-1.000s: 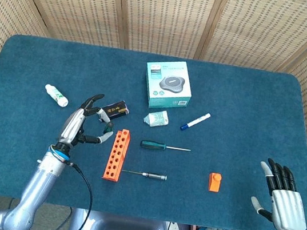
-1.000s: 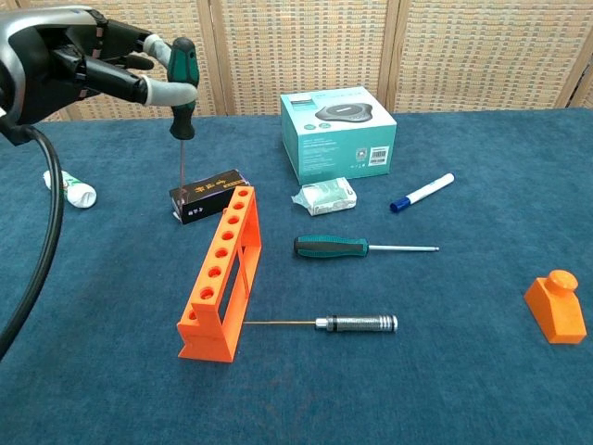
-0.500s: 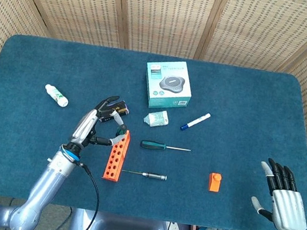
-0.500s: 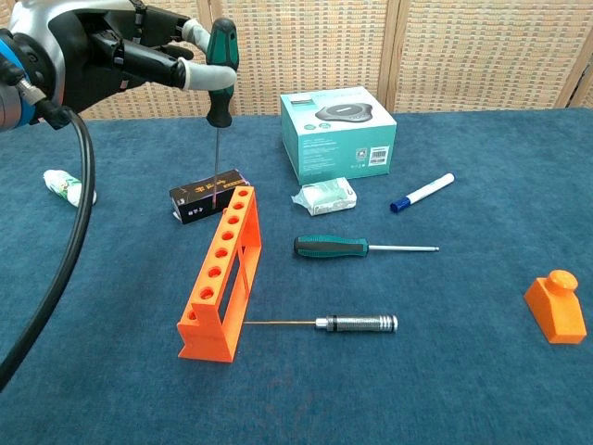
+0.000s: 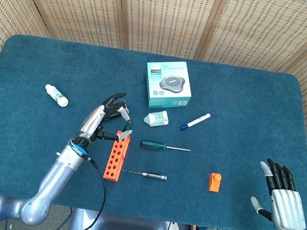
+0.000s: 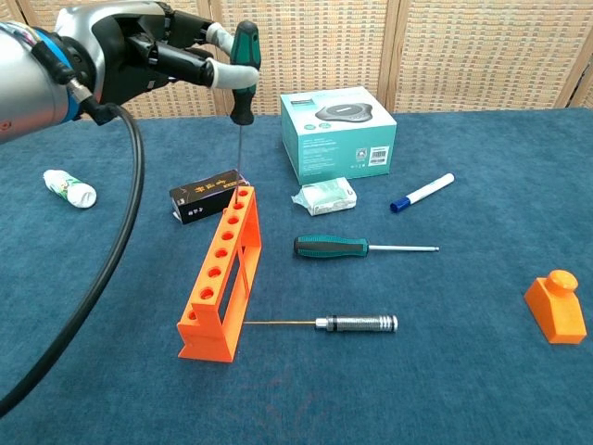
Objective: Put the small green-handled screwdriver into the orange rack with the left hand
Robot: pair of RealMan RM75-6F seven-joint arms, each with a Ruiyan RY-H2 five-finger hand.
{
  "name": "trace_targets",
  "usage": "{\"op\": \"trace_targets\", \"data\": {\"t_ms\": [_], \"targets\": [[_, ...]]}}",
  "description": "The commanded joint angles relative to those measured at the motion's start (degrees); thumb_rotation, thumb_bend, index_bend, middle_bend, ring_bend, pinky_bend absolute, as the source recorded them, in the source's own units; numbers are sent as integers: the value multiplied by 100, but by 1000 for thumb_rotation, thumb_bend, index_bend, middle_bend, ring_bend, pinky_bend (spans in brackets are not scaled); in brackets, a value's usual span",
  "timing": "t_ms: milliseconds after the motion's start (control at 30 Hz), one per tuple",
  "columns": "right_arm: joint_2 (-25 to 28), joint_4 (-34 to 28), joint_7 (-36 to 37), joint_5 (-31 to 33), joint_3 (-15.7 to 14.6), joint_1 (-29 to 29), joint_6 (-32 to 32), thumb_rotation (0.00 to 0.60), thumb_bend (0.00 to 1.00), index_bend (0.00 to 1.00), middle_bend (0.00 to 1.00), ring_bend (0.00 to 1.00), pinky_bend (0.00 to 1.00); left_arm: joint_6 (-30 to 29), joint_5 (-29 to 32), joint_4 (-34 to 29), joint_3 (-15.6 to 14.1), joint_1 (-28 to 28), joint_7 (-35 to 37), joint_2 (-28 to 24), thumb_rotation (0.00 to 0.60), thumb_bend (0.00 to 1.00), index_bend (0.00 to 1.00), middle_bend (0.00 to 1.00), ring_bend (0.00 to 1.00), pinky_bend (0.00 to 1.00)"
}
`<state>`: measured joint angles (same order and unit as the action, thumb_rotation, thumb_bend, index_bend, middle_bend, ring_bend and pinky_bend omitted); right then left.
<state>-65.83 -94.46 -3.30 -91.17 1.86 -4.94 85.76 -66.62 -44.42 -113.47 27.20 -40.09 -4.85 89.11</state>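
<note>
Chest view: left hand pinches screwdriver upright

A bench covered in dark teal cloth stands before a folding screen of woven cane panels in pale wooden frames, under even, diffuse light.

Desk covered in matt dark-teal cloth, carpet-like nap; woven cane screen in wooden frames behind its far edge. Orange rack matt plastic, small green-handled screwdriver has a rubbery green-black handle and thin bright metal shaft; teal box smooth printed cardboard. Left hand glossy black with pale fingertips, arm shell brushed silver metal, and silver driver near the desk's near edge has a knurled metal handle.
</note>
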Motion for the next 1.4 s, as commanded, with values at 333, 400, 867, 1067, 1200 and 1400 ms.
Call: {"op": "trace_targets", "data": {"t_ms": [333, 400, 867, 1067, 1200, 1400], "targets": [[6, 22, 60, -4, 2, -2, 12, 600, 241, 0, 0, 0, 0, -23, -28, 66, -27, -116, 77, 49, 600, 295, 612, 102, 0, 0], [7, 21, 60, -3, 1, 0, 16, 600, 243, 0, 0, 0, 0, -27, -25, 73, -62, -123, 49, 36, 600, 295, 613, 102, 0, 0], [17, 13, 64, 17, 9, 6, 26, 600, 244, 0, 0, 0, 0, -33, -87, 196, -221, -146, 57, 39, 600, 295, 614, 102, 0, 0], [23, 20, 79, 17, 9, 7, 29, 600, 242, 0, 0, 0, 0, 4, -90, 325, -334, -144, 82, 96, 600, 295, 614, 102, 0, 0], [24, 20, 78, 22, 14, 11, 39, 600, 241, 0, 0, 0, 0, 54, -118, 426, -433, -120, 108, 108, 600, 295, 614, 102, 0, 0], [20, 26, 73, 28, 13, 8, 29, 600, 241, 0, 0, 0, 0, 175, -255, 644, -630, -24, 293, 146, 600, 295, 614, 102, 0, 0]]}}
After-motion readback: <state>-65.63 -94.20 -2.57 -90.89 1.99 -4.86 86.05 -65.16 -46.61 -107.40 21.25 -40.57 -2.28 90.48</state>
